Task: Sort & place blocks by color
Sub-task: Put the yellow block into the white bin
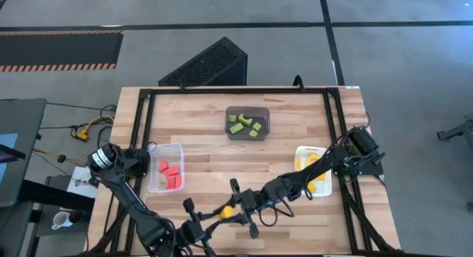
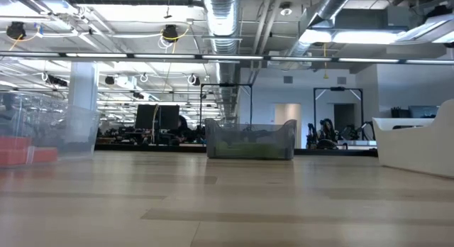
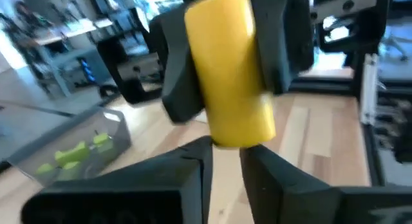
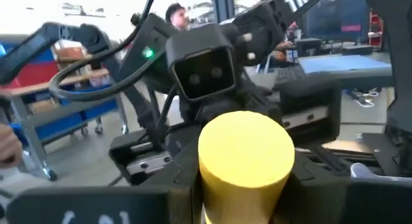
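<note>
- From above, the left gripper point(image 1: 216, 216) and the right gripper point(image 1: 238, 205) meet nose to nose at the near edge of the table point(image 1: 207, 150), with a yellow cylinder block point(image 1: 226, 210) between them
- The left wrist view shows what the overhead cannot: the yellow cylinder block point(image 3: 228, 69) stands with its lower end just beyond the left arm's own fingers point(image 3: 193, 166), while the right arm's dark fingers point(image 3: 183, 76) press against its upper part from both sides
- The right wrist view gives the round end face of the yellow cylinder block point(image 4: 246, 156) right at that pincer's tip, hemmed by its dark fingers point(image 4: 183, 166), with the left arm's camera housing point(image 4: 203, 69) just behind; a person point(image 4: 175, 15) shows far back in the room
- So only the right pincer is pinching the block, off the tabletop
- Well away from the pincers, on the left arm's side, a clear bin point(image 1: 165, 167) holds red blocks point(image 1: 171, 173)
- Beyond the pincers, toward the far edge, a dark grey bin point(image 1: 247, 122) holds light green blocks point(image 1: 244, 122); the left wrist view catches these light green blocks point(image 3: 71, 154) too
- On the right arm's side, a white bin point(image 1: 314, 170) holds yellow blocks point(image 1: 319, 187)
- The low view shows only the three bins, no grippers: dark grey bin point(image 2: 250, 139) in the middle, clear bin point(image 2: 44, 137) with red inside, white bin point(image 2: 415, 147)
</note>
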